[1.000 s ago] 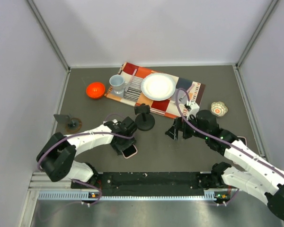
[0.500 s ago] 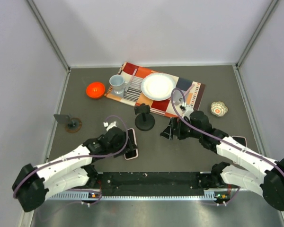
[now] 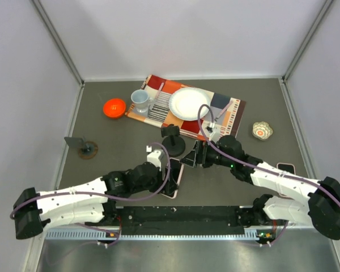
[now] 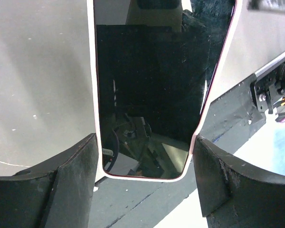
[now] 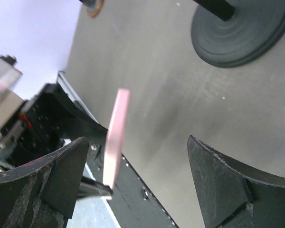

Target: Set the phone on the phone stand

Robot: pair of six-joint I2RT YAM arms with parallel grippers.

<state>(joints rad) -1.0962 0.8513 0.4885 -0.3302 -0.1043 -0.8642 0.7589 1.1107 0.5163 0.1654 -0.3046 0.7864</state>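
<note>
Readable txt, labels, brands, nos.: none in any view. Phone (image 4: 147,95) screen: dark, reflections only, no chars legible.

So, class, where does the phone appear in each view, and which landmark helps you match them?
Top external: phone just below centre, near the phone stand.
Left wrist: phone fills the middle.
Right wrist: phone is an edge-on pink strip, left of centre.
Landmark: phone stand's round base, in top and right wrist views.
</note>
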